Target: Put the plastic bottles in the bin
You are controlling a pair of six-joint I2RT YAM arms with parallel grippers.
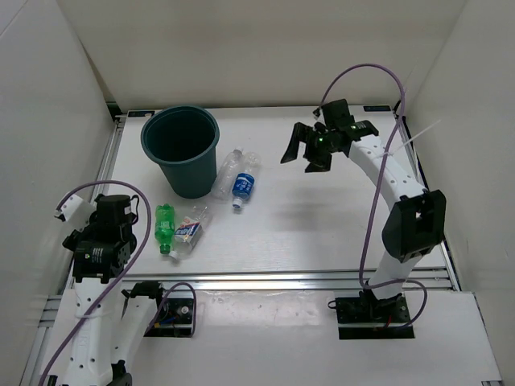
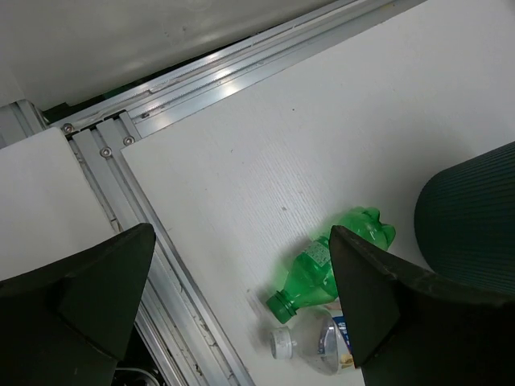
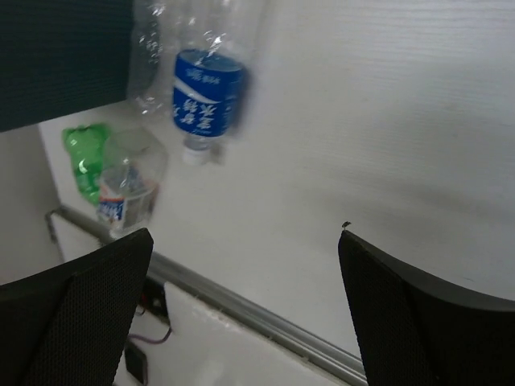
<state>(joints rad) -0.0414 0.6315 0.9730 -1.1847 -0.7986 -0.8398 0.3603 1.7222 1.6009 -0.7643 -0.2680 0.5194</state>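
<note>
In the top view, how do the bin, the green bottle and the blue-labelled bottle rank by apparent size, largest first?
1. The bin, clearly the largest.
2. The green bottle and the blue-labelled bottle look about alike in size, so I do not rank them.

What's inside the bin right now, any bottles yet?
From above, the bin looks dark and empty inside; its near inner side is hidden. Outside lie the green bottle, white-and-blue-labelled bottle, plain bottle and blue-labelled bottle.

A flat white matte surface (image 1: 322,225) has plain white panel walls (image 1: 265,48) behind and beside it; a silver aluminium rail (image 1: 306,280) borders its near edge.
</note>
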